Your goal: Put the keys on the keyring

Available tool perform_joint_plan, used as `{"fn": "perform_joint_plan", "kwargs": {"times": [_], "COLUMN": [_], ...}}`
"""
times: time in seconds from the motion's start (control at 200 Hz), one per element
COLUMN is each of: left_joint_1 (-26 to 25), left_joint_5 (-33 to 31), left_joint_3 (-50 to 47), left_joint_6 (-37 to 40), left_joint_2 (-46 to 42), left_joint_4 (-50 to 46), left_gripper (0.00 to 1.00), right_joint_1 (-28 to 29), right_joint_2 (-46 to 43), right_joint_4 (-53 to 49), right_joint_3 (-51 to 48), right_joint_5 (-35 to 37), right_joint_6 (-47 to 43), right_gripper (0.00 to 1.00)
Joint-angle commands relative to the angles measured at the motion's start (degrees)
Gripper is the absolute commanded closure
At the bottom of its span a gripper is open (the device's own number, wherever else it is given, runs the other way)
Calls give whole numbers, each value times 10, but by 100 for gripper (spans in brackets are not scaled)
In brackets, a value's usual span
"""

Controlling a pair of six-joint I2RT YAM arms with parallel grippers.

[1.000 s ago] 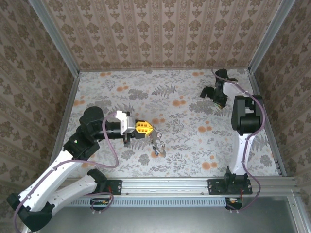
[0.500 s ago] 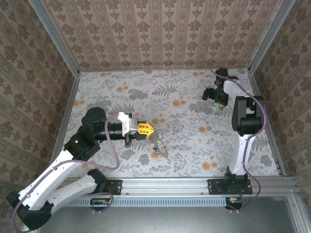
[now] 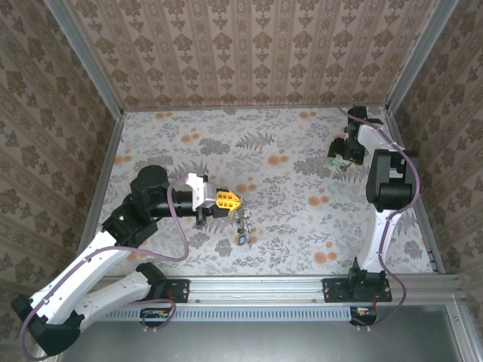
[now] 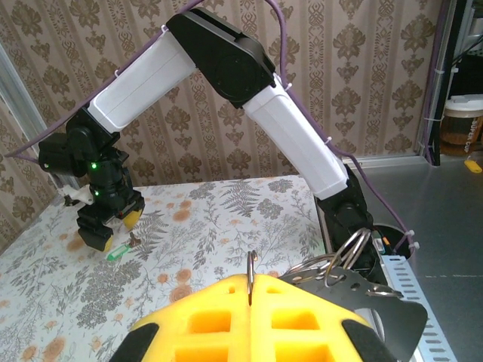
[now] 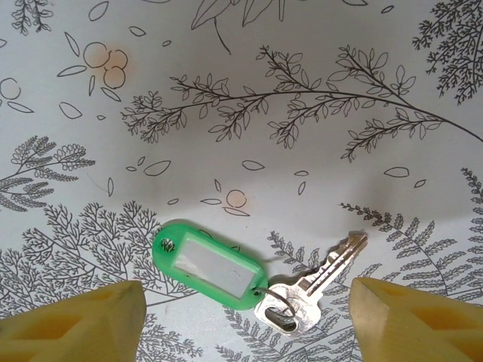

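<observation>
Straddling the green-tagged key [image 5: 215, 268] near the bench's [image 3: 189, 151] far-right corner, the right gripper [image 5: 245, 317] has released jaws, the key lying crosswise between them; the left gripper [image 3: 226, 200] clenches the keyring [image 4: 250, 270].

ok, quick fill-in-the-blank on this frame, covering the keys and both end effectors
1. The tag on the key beneath the right end effector is ____.
2. The right end effector's jaws stand ____, one on either side of that key.
3. The left end effector is ____ on the keyring.

Missing: green; open; shut.
</observation>
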Motion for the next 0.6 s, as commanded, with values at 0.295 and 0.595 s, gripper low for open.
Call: {"fn": "perform_joint_plan", "kwargs": {"times": [0.295,0.595], "left_joint_1": [0,-2], "left_joint_5": [11,13], "left_joint_3": [16,16], "left_joint_6": [10,11], "left_joint_2": [2,0], "left_joint_4": [9,8], "left_gripper": [100,100], "right_joint_1": [-17,-24], "right_joint_2": [12,23], "right_joint_4": [-26,-23], "right_joint_3": [-4,-13], "right_joint_5": [-24,-39], "right_joint_6": [-28,-27], "right_gripper": [47,53]}}
